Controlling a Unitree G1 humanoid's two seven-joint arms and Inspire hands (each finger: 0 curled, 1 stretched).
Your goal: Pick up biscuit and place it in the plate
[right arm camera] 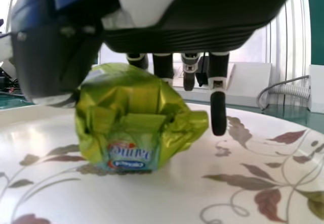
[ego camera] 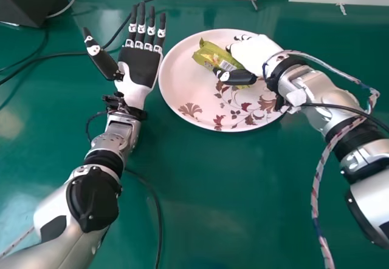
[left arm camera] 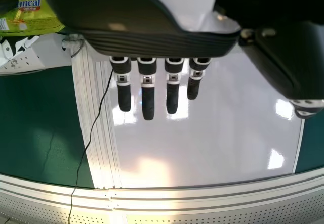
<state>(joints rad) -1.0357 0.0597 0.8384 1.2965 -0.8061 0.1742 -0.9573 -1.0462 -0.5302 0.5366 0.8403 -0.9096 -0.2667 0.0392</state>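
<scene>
The right hand (ego camera: 252, 51) has its fingers partly curled round the biscuit packet (ego camera: 213, 54), with the thumb (ego camera: 238, 77) across its near side. The packet lies over the plate (ego camera: 179, 71), toward 11 o'clock from the plate's centre, and the hand is toward 1 o'clock. The left hand (ego camera: 138, 67) is relaxed with nothing in its grasp, its fingers straight toward 12 o'clock and its thumb toward 11.

The right wrist view gives the packet's crumpled end and a printed panel between thumb and fingers, low over the plate's leaf pattern; whether the packet bears on the plate is hard to tell. The left wrist view shows the left fingers outstretched and part of the packet's printed face.

The left hand is just beside the plate's rim at 9 to 10 o'clock. Green tabletop (ego camera: 243, 202) extends from the rim toward 6 o'clock, between the forearms. A black cable (ego camera: 160, 220) runs near the left forearm, and a braided cable (ego camera: 315, 196) hangs by the right.
</scene>
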